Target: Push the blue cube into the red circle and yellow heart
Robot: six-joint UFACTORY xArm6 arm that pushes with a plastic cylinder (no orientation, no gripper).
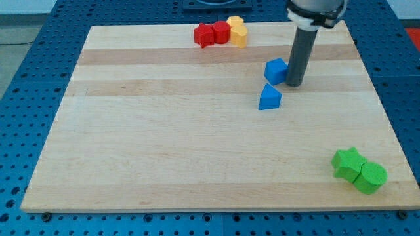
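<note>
Pale wooden board (197, 164), rectangular, made of lengthwise planks in alternating lighter and darker bands; fills most of the view. Blue perforated metal bench top (26, 98), regular grid of small holes, showing around the board on every side. Lighting even, shadows soft

Wooden board (164, 151) with red (211, 33), yellow (237, 31), blue (272, 84), green blocks (359, 171).

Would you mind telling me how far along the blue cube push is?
Done: my tip stands just right of the blue cube. In hand: the push itself. Left: the cube is still well apart from the red circle and yellow heart near the view's top.
</note>
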